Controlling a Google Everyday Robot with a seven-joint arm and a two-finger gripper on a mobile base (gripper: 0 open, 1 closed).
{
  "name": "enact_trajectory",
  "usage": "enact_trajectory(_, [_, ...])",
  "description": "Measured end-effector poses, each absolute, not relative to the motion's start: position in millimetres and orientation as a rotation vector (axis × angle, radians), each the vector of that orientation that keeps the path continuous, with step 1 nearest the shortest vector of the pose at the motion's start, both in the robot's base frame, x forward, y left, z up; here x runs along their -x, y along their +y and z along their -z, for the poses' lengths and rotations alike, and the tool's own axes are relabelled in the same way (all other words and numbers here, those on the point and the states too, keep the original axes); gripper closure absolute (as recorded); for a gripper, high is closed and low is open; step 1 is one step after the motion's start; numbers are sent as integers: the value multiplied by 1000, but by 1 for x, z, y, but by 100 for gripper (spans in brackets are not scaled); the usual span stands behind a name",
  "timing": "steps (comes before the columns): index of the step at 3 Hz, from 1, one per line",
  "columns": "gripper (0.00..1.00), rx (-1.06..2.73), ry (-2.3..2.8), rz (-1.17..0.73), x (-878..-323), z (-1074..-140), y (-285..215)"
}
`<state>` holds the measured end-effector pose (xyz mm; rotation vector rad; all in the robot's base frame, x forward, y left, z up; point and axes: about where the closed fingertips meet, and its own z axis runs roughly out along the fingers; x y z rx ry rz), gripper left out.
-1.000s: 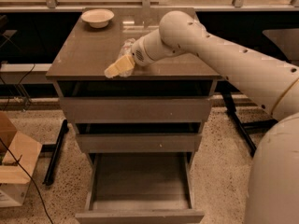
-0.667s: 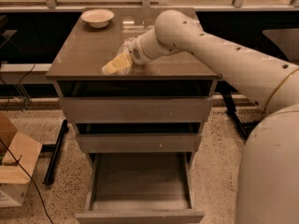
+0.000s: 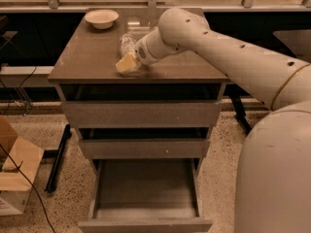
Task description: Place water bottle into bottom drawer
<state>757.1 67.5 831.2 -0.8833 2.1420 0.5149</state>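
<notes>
**Gripper at the bottle on the cabinet top, bottom drawer pulled out**

The gripper is low over the cabinet top, near its front edge, with its pale yellow tip pointing down and to the left. Whether it is spread or closed cannot be told, since the tip shows only as one wedge.

Right at that tip, and running away from it toward the back of the cabinet, lies the water bottle. It is on its side on the brown surface, clear and crinkled, with its near end against or just beside the tip. It cannot be made out whether the bottle is gripped or only touched.

Further behind the tip and off to its left, a pale shallow bowl stands upright near the back left corner, well apart from the bottle.

To the right of the tip the white wrist widens into the arm, which slopes away to the right and down to the robot's rounded body.

Below the tip, under the front edge of the cabinet, come the top drawer and then the middle drawer. Lowest is the bottom drawer, pulled far out toward the camera, its smooth grey floor showing between low side walls.

Far to the lower left, a cardboard box sits on the speckled floor.
</notes>
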Motion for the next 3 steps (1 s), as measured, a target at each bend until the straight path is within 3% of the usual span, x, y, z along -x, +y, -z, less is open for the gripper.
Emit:
enact_trajectory(2, [86,834,2176,-462,-758,-834,50])
enact_trajectory(3, [100,888,2134,-470,-746,-847,44])
